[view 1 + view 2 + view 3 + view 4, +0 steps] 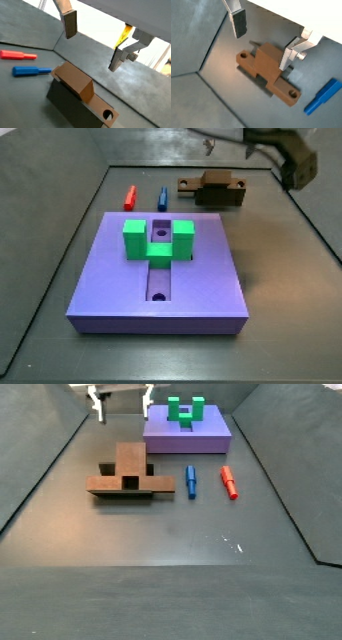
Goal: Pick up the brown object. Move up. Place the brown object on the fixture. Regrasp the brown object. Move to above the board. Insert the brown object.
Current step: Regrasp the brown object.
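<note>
The brown object (pixel 268 67) is a tan bar with side lugs and a round hole near one end. It lies flat across the top of the dark fixture (pixel 65 104), as the side views also show (pixel 130 466). My gripper (pixel 264 40) hangs above it, open, with nothing between the fingers (pixel 70 25). Its fingertips are clear of the bar in both wrist views. In a side view the gripper (pixel 120 406) is high at the back, over the bar's far end. The purple board (pixel 120 278) with its green block (pixel 158 236) stands apart from the fixture (pixel 221 198).
A red peg (pixel 229 481) and a blue peg (pixel 191 480) lie on the floor beside the fixture. Both pegs (pixel 17 54) (pixel 30 71) also show in a wrist view. Grey walls enclose the floor.
</note>
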{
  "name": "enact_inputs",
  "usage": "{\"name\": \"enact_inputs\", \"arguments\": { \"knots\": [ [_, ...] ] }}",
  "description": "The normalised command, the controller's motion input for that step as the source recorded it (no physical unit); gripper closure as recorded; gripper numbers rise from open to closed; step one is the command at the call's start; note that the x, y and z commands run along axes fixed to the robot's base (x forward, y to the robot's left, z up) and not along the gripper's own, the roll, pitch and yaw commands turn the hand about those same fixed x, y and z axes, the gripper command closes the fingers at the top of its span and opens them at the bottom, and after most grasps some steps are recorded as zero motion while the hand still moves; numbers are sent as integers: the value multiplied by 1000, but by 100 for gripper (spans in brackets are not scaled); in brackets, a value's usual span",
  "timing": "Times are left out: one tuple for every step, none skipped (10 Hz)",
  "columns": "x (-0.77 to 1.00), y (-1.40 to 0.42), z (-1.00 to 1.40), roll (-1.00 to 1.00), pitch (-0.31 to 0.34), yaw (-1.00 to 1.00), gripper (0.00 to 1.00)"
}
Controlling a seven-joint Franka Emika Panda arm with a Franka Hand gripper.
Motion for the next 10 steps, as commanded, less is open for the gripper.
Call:
{"name": "enact_inputs", "arguments": {
  "knots": [
    [0, 0, -289, 843, 100, 226, 0],
    [0, 0, -51, 177, 0, 20, 0],
    [0, -94, -3, 0, 0, 0, 0],
    [0, 0, -391, -77, -174, 100, 0],
    [0, 51, -351, -486, -303, 166, 0],
    [0, 34, -171, -477, -311, 100, 0],
    [0, 51, -71, -369, -163, 89, 0],
    [0, 43, -91, -123, -34, 46, 0],
    [0, 37, -151, 0, 0, 0, 0],
    [0, 94, -226, 23, -29, 0, 0]
  ]
}}
